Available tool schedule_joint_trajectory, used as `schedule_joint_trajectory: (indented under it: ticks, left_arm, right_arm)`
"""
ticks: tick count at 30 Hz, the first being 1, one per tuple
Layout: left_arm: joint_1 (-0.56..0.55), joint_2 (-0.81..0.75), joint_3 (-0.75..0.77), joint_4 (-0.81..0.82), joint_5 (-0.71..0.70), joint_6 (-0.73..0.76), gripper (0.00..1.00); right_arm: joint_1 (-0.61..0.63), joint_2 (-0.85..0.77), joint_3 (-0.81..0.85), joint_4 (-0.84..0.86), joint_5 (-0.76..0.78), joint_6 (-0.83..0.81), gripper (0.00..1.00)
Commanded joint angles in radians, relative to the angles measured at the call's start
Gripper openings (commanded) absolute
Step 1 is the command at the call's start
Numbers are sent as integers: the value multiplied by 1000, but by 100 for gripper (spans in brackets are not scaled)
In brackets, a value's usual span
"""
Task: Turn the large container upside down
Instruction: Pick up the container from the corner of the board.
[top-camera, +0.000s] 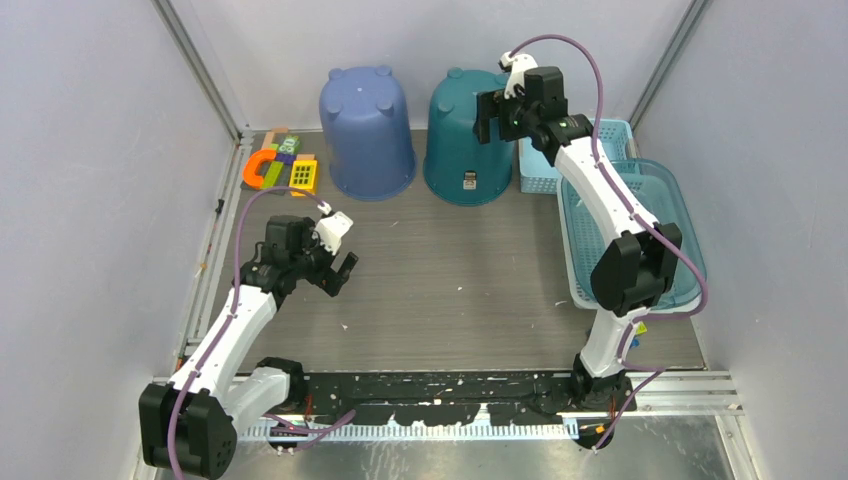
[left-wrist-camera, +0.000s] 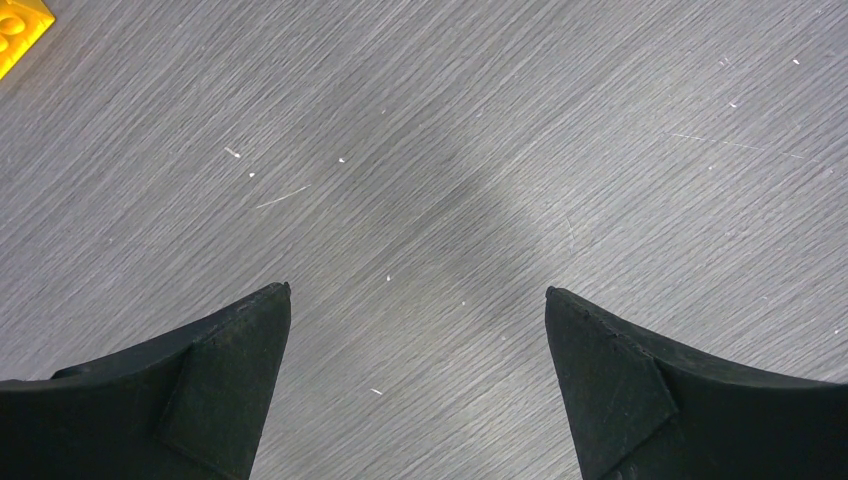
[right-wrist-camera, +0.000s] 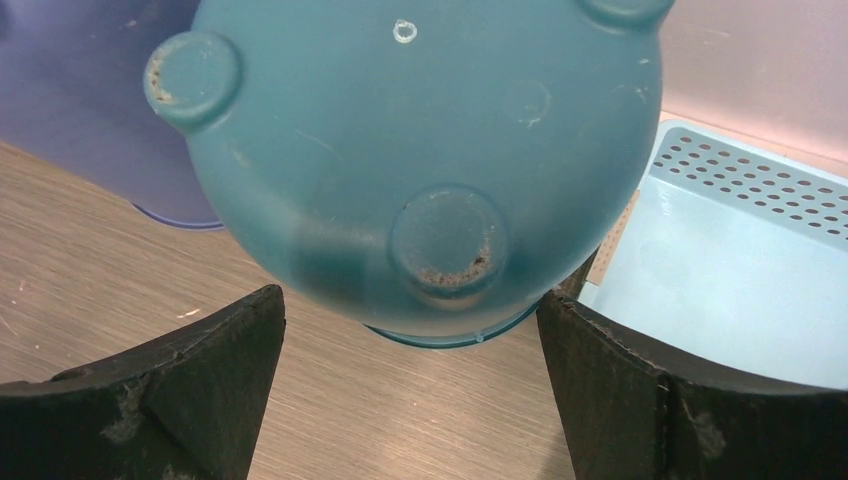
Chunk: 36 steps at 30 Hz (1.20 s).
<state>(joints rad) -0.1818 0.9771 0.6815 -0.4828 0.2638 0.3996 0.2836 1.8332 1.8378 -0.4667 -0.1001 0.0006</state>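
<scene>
Hovering right hand (top-camera: 497, 118) above teal plastic bucket (top-camera: 465, 150)
Hand wide, empty; footed base faces up just below; left hand (top-camera: 340, 272) well apart.

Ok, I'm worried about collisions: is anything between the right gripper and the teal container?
Nothing visible. The open right gripper hangs over the teal container, whose footed bottom faces up, with only air between them.

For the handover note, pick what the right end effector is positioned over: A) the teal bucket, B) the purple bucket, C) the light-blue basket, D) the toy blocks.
A: the right wrist view shows the teal bucket with its footed base up, below the open right end effector.
</scene>
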Motion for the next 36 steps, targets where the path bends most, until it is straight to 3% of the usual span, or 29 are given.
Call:
schedule_joint_trajectory:
  ticks: [1, 12, 19, 29, 36]
  left_arm:
    - [4, -14, 4, 30, 23, -6, 100]
    - [7, -12, 8, 28, 21, -7, 100]
    - [7, -11, 6, 29, 20, -6, 100]
    - [7, -14, 10, 22, 35, -6, 100]
    - [7, -37, 14, 11, 47, -8, 100]
  right_arm:
    - [-9, 34, 22, 3, -12, -30, 99]
    - [-12, 126, 127, -10, -8, -51, 99]
    - [-12, 7, 44, -50, -56, -85, 100]
    - [-38, -215, -177, -163, -50, -396, 100]
    - [-94, -202, -296, -167, -46, -582, 100]
